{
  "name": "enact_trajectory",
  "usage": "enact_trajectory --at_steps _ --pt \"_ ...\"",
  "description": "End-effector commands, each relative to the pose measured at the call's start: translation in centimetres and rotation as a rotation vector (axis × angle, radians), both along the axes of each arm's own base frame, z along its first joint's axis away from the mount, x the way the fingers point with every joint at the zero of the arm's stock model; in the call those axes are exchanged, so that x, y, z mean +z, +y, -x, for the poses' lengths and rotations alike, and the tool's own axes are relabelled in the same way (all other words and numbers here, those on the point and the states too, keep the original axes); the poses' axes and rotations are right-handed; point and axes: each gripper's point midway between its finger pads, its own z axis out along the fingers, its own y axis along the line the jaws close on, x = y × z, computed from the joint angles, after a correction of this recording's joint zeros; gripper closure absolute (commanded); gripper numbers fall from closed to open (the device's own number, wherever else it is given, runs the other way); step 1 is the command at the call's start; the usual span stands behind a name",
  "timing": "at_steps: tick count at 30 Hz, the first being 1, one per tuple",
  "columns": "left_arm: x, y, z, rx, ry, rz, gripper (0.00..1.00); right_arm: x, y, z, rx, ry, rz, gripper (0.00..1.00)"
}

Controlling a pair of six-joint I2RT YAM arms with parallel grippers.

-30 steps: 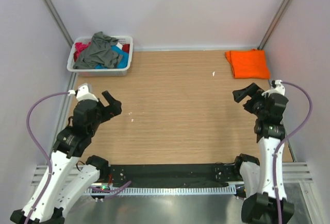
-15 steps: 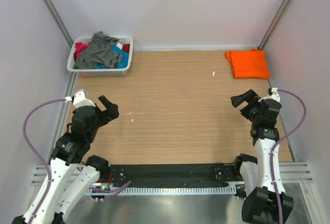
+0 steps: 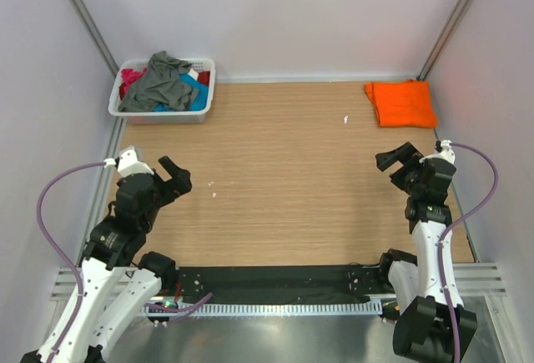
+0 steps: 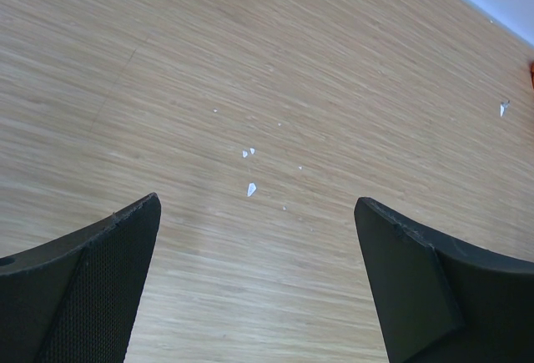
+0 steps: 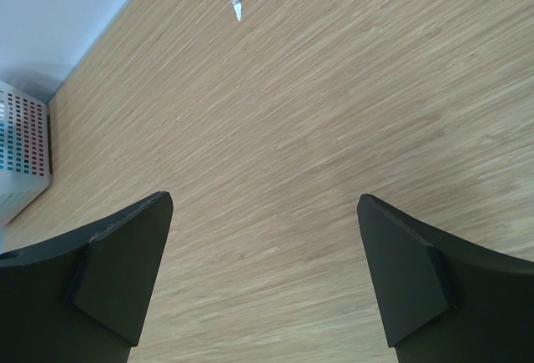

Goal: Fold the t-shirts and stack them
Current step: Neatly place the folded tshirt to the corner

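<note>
A folded bright orange t-shirt (image 3: 401, 103) lies flat at the table's far right corner. Other t-shirts sit crumpled in a white basket (image 3: 201, 104) at the far left: a dark grey one (image 3: 160, 82) on top, teal-blue (image 3: 193, 93) and red-pink (image 3: 130, 78) beneath. My left gripper (image 3: 177, 173) hovers open over the left side of the wooden table, nothing between its fingers (image 4: 92, 284). My right gripper (image 3: 394, 161) hangs open near the right side, below the orange shirt, and holds nothing; its fingers (image 5: 409, 275) frame bare wood.
Small white scraps (image 4: 250, 188) lie on the wood ahead of the left gripper, and another scrap (image 3: 345, 118) sits left of the orange shirt. A corner of the basket (image 5: 21, 154) shows in the right wrist view. Grey walls close in the table on three sides.
The left gripper moved slightly left, the right gripper slightly down. Both stayed open; the shirts have not moved.
</note>
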Motion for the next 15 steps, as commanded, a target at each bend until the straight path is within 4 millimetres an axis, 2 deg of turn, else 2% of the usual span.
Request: enact_trajectory --at_steps 1,11,15 --pt "0.45 0.09 -0.57 0.007 -0.022 -0.005 0.0 2.18 -0.6 -0.84 -0.011 -0.064 0.043 0.0" --pt "0.56 0.21 -0.54 0.013 -0.026 -0.005 0.0 2.14 -0.6 -0.83 -0.009 -0.06 0.043 0.0" --pt "0.63 0.05 -0.6 0.009 -0.024 0.001 0.0 2.87 -0.54 -0.76 -0.011 -0.077 0.045 0.0"
